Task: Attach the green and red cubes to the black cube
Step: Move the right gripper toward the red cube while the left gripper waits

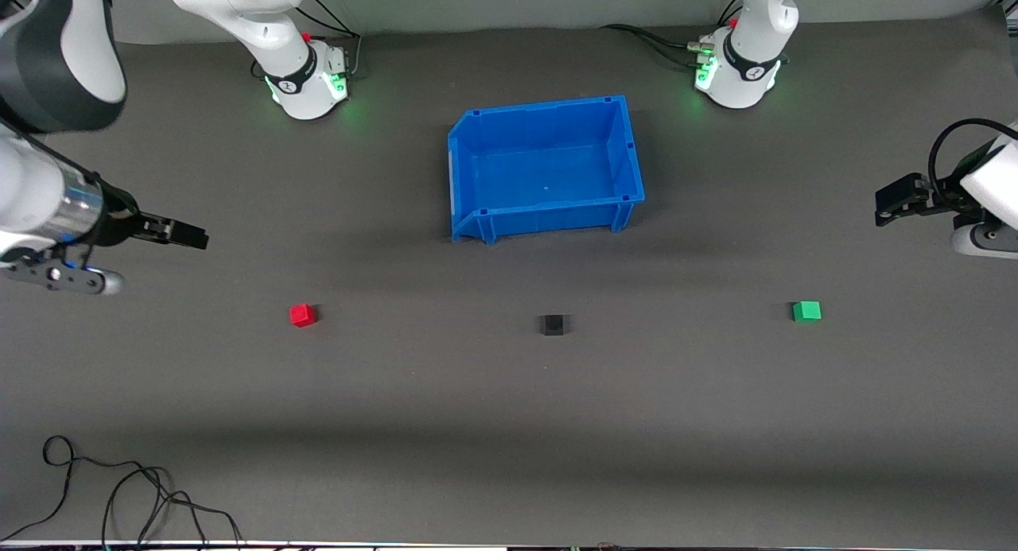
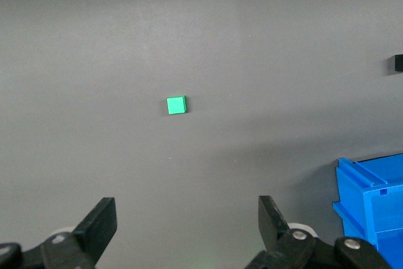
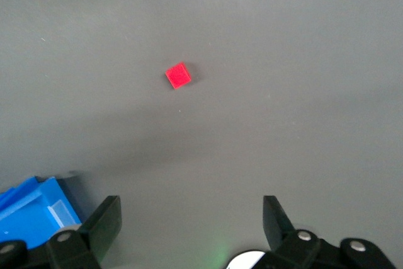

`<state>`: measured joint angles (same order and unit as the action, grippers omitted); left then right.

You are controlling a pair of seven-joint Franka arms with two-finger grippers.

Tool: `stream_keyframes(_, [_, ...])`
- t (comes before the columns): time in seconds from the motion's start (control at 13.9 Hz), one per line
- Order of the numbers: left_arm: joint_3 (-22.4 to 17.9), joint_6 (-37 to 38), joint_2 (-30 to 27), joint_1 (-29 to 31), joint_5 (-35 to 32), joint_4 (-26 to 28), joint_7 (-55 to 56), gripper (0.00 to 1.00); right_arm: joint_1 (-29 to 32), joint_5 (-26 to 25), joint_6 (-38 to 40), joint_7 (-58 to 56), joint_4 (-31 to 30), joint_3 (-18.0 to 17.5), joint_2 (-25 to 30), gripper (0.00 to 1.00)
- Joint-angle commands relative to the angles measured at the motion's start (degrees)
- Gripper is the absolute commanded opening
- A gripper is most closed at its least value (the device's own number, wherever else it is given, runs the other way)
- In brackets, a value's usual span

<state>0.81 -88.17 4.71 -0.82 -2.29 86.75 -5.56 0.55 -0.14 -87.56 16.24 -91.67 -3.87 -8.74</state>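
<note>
Three small cubes lie in a row on the grey mat, nearer the front camera than the blue bin. The red cube (image 1: 302, 315) is toward the right arm's end and shows in the right wrist view (image 3: 178, 75). The black cube (image 1: 552, 325) is in the middle and shows at the edge of the left wrist view (image 2: 398, 63). The green cube (image 1: 806, 311) is toward the left arm's end and shows in the left wrist view (image 2: 176, 104). My right gripper (image 1: 191, 237) hangs open and empty above the mat, apart from the red cube. My left gripper (image 1: 891, 205) hangs open and empty, apart from the green cube.
An empty blue bin (image 1: 628, 149) stands mid-table between the two arm bases, farther from the front camera than the black cube. Loose black cables (image 1: 119, 487) lie at the table's front edge toward the right arm's end.
</note>
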Motion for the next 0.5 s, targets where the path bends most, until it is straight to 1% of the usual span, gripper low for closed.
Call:
stream_keyframes(0.0, [-0.37, 0.1, -0.66, -0.49, -0.79, 0.53, 3.77, 1.0, -0.73, -0.38, -5.39, 4.83, -4.11, -0.26, -3.11, 0.99])
stream_keyframes(0.14, [-0.28, -0.25, -0.66, -0.41, -0.62, 0.44, 11.67, 1.0, -0.73, -0.99, -16.87, 6.0, -12.96, -0.26, -3.66, 0.99])
stream_keyframes(0.22, [-0.28, -0.34, -0.66, -0.49, -0.53, 0.44, 15.54, 1.0, -0.64, -1.0, -22.33, 5.91, -15.79, -0.18, -3.92, 0.99])
stream_keyframes(0.43, [-0.28, 0.45, -0.49, -0.49, -0.35, 0.36, 28.88, 1.0, -0.12, -1.09, -28.87, 6.0, -17.92, -0.09, -8.92, 0.99])
